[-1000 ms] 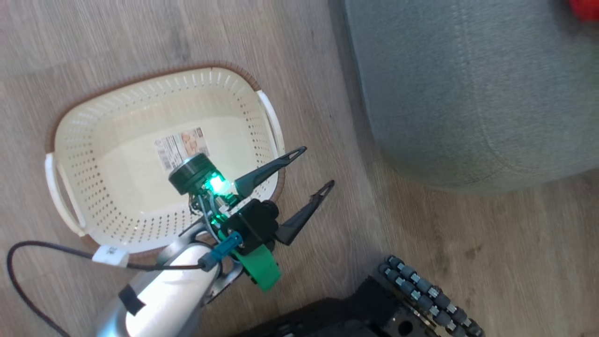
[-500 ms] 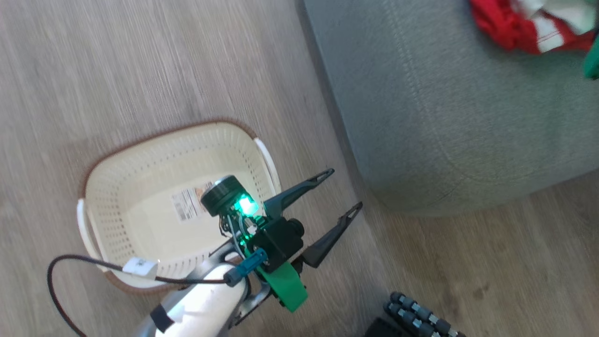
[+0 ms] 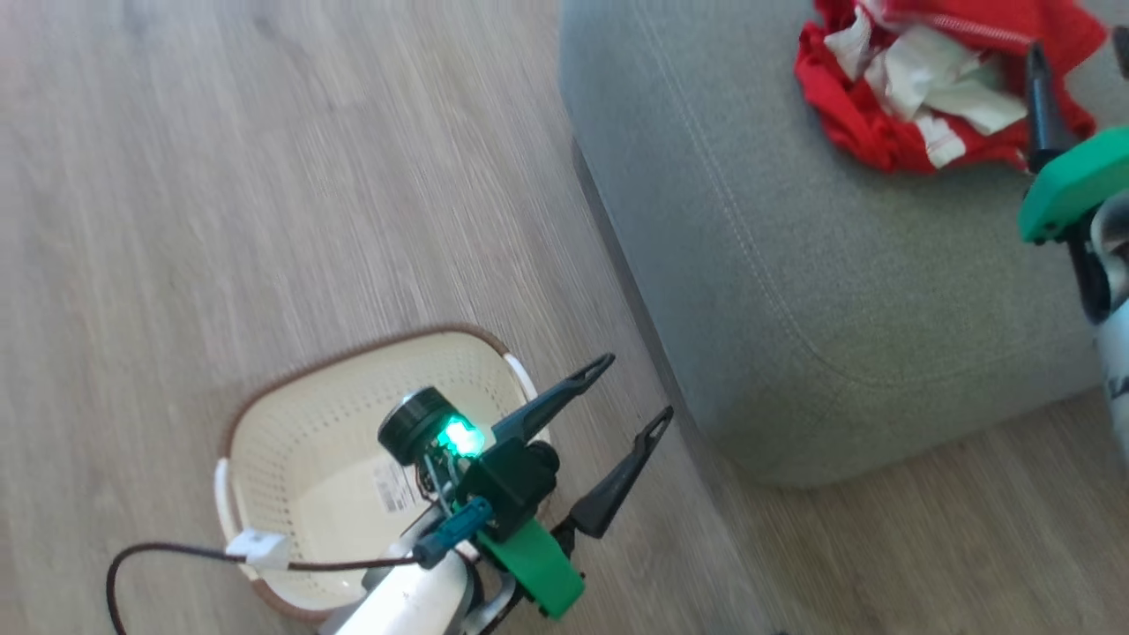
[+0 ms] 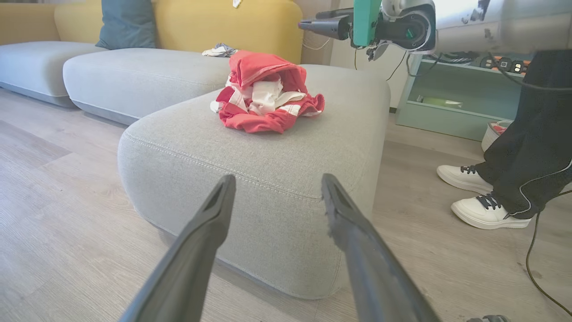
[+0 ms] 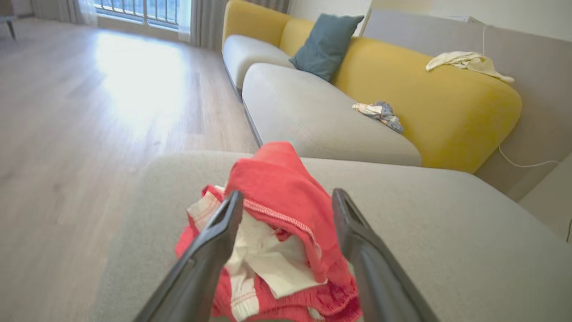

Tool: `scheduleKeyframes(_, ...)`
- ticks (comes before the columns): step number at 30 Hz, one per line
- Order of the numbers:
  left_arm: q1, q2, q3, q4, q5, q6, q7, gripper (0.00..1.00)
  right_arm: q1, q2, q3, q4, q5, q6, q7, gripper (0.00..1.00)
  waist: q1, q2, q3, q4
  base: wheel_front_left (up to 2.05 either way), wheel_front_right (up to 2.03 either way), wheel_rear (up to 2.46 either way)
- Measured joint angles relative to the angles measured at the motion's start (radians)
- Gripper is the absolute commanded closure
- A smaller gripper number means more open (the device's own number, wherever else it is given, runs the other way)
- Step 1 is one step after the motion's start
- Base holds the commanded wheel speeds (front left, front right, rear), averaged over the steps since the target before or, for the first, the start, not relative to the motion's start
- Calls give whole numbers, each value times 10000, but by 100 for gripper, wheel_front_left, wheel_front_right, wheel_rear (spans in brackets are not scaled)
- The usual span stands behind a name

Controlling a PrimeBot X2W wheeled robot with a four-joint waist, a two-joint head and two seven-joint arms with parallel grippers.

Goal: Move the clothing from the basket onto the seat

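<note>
**Clothing** (image 3: 917, 97): a heap of red fabric with white trim and white cloth pieces. It lies on top of the seat, toward its far right part, and touches neither gripper.

**Seat** (image 3: 758, 282): a large grey cushion with rounded corners and a stitched seam along the edge. It stands on the wood floor (image 3: 265, 176), to the right of the basket.

**Basket** (image 3: 300, 441): cream with perforated walls, a brown rim and white handles. It sits on the floor at near left, just apart from the seat. A sticker (image 3: 392, 487) shows on its bare bottom.

**Left gripper** (image 3: 638, 384): fingers spread wide, holding nothing. It hangs over the basket's right rim, between basket and seat, with the fingertips pointing at the seat's near side.

**Right gripper** (image 5: 287, 196): fingers spread wide, holding nothing. It is above the seat at far right, raised clear of the heap and aimed at it, so the red fabric shows between its fingers in the right wrist view.

**Sofa** (image 5: 429, 112): grey seats with yellow backs, beyond the seat. It carries a blue pillow (image 5: 326, 44) and two small crumpled cloths.

**Person** (image 4: 532, 147): dark trouser legs and white shoes, standing on the floor to the right of the seat.

**Shelf** (image 4: 451, 103): teal and low, against the far wall behind the person.
</note>
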Motion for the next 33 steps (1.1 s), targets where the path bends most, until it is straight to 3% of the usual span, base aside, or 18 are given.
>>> scheduleKeyframes(9,301,-291,863,-107,17,2,0,0,2908,0,-291,-4347,972,-2,-2,0,0,0,-896,670,0,0,0)
scheduleKeyframes(16,516,-362,1590,-192,21,109,0,0,4156,416,-301,-6671,1112,-2,-31,0,0,0,-1234,1385,0,0,0)
scheduleKeyframes(22,845,-405,2550,-159,-2,654,0,0,5094,988,-130,-7177,1112,-2,-31,0,0,0,-1478,2064,0,0,0)
scheduleKeyframes(33,1125,-454,3944,-134,-382,1871,0,0,6056,1919,130,-6863,963,-2,-31,0,0,0,-1920,3111,0,0,0)
